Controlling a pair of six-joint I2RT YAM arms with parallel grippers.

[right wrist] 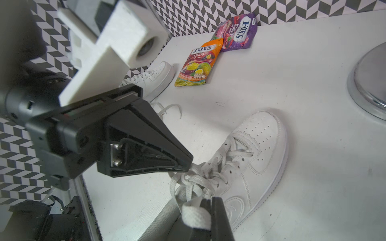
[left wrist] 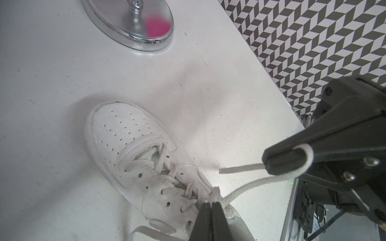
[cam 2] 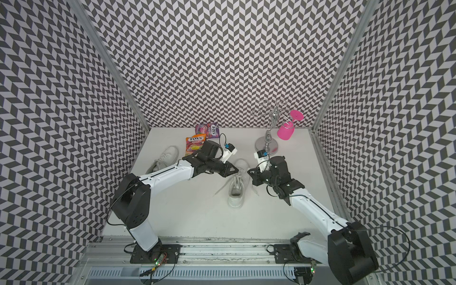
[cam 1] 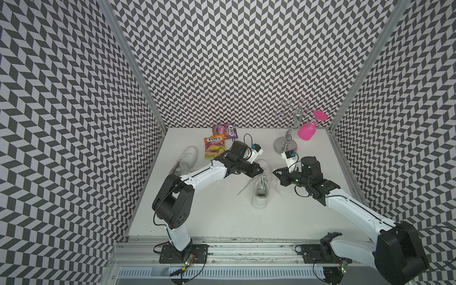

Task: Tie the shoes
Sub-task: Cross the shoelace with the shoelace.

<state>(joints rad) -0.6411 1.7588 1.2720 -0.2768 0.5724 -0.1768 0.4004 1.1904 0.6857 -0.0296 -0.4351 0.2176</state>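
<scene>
White table, both grippers, left (left wrist: 211, 205) and right (left wrist: 271, 162), clamped on laces (left wrist: 246, 188) of the centre shoe (cam 1: 261, 187); uneven pull could slip a loop.

Matt white leather-look shoes (right wrist: 257, 158) with woven cloth laces (right wrist: 195, 216), glossy foil-like candy bags (right wrist: 198, 64), polished chrome stand (left wrist: 133, 27), matt scuffed white table (left wrist: 52, 83).
</scene>
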